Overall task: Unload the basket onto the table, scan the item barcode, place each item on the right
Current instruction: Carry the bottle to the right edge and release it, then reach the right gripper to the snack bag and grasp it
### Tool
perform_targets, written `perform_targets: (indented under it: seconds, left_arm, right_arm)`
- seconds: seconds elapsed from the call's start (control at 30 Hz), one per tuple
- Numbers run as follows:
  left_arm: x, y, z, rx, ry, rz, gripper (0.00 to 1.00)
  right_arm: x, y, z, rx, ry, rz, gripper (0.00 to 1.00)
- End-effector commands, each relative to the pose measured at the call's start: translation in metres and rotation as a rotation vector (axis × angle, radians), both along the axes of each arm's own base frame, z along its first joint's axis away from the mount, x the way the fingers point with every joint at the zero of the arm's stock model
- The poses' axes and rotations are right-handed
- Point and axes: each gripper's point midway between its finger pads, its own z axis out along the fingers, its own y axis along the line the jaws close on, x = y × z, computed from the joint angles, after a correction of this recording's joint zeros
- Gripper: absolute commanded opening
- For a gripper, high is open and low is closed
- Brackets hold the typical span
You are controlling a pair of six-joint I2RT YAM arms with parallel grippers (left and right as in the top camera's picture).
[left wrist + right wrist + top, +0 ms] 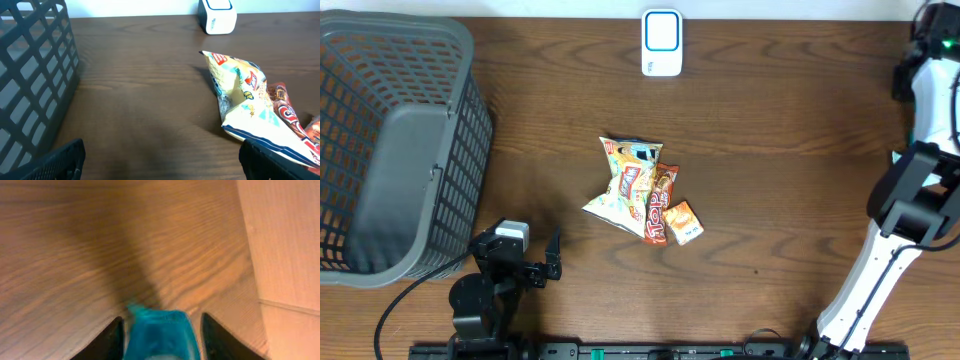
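My left gripper point(160, 150) is spread as wide as it goes and holds nothing. Its two dark fingers point(60, 161) show only at the lower corners of my left wrist view, low over the dark brown wooden table point(790, 120). The things to be scanned lie in a small heap near the middle of the table, ahead and to the right of that open hand and well apart from it. The heap is a crumpled pale yellow and white snack bag with blue trim point(623, 185), a red and orange candy bar wrapper point(660, 205) lying against the bag's right side and partly on it, and a small orange packet point(683, 222) touching the wrapper's lower end. I cannot make out a barcode on any of them. The white box-shaped scanner with a blue-outlined face point(661, 42) stands at the far edge of the table, beyond the heap. The grey plastic lattice basket point(390, 60) fills the far left corner, close beside my left arm. My right arm stands along the right edge of the table, away from the heap. My right gripper point(161, 319) has its fingers partly apart with a blurred translucent blue object point(160, 337) between them. They are opening, and I cannot tell what it is. Beneath them is wood grain, with a paler wooden panel point(282, 255) to one side.
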Motion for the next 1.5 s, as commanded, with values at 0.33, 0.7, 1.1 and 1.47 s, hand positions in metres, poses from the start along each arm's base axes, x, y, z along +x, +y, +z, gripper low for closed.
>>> perform_targets:
  seconds: [0.33, 0.7, 1.1, 1.47]
  left_arm:
    - [-0.002, 0.001, -0.011, -0.009, 0.037, 0.008, 0.98]
    - [-0.002, 0.001, -0.011, -0.009, 0.037, 0.009, 0.98]
    - [-0.002, 0.001, -0.011, -0.009, 0.037, 0.009, 0.98]
    - [-0.002, 0.001, -0.011, -0.009, 0.037, 0.009, 0.98]
  right_arm:
    - [0.01, 0.045, 0.125, 0.077, -0.317, 0.04, 0.99]
    - [-0.015, 0.258, 0.258, 0.702, -0.61, 0.418, 0.99]
    - [-0.101, 0.529, 0.166, 1.13, -0.045, 0.654, 0.99]
    - [-0.13, 0.608, 0.039, 0.634, -0.035, 0.353, 0.99]
